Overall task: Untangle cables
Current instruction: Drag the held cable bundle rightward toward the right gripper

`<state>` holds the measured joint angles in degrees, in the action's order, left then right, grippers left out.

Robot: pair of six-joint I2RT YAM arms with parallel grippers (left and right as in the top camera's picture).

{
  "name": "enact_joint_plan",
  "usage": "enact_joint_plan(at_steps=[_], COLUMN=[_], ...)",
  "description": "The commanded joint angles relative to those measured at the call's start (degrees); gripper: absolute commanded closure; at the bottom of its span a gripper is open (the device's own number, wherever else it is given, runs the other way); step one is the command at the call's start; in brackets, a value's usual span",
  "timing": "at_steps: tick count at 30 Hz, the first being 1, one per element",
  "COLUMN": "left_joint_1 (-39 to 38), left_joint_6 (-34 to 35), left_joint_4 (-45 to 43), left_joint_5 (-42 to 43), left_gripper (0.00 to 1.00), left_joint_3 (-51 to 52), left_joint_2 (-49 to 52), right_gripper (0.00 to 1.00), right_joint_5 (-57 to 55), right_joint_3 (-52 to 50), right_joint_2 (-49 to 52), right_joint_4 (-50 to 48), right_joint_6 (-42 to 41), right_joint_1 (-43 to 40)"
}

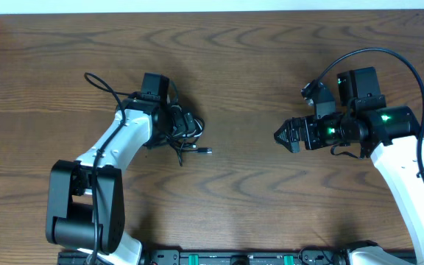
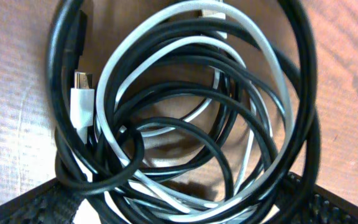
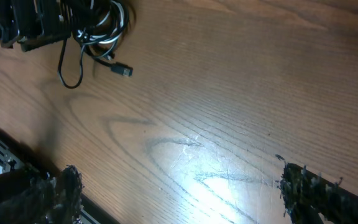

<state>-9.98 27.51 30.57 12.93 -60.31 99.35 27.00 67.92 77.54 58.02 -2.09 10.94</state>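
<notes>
Our left claw [image 2: 179, 208] spreads open over the coiled bundle of thin black and white cables [image 1: 188, 132]; our right claw [image 3: 178, 190] gapes wide, empty.

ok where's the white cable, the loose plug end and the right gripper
white cable [image 2: 81, 109], left wrist view, on its white plug body
loose plug end [image 1: 207, 152], overhead view, on the plug tip
right gripper [image 1: 280, 136], overhead view, between its fingertips

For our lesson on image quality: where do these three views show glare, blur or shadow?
Overhead: sharp, evenly lit, faint shadows. Left wrist: the bundle of thin black and white cords fills the frame, slightly soft. Right wrist: bright glare on the brown wooden table; the right pincer's fingertips blur at the bottom corners.
</notes>
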Motion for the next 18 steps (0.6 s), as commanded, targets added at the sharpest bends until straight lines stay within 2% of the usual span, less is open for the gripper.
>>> enact_joint_plan(at_steps=[1, 4, 18], left_joint_1=[-0.1, -0.1, -0.1], left_joint_6=[3.3, 3.3, 4.5], left_joint_4=[-1.7, -2.7, -6.0], left_joint_5=[-1.9, -1.9, -2.1], left_gripper=[0.09, 0.12, 0.13], left_joint_3=[0.5, 0.5, 1.9], left_joint_2=[0.6, 0.6, 0.7], right_gripper=[0.01, 0.01, 0.01], right_joint_5=[0.1, 0.0, 0.0], right_joint_3=[1.0, 1.0, 1.0], right_joint_2=[0.3, 0.3, 0.3], right_joint_4=[0.0, 0.0, 0.0], right_joint_6=[0.5, 0.5, 0.5], right_joint_1=[0.2, 0.2, 0.2])
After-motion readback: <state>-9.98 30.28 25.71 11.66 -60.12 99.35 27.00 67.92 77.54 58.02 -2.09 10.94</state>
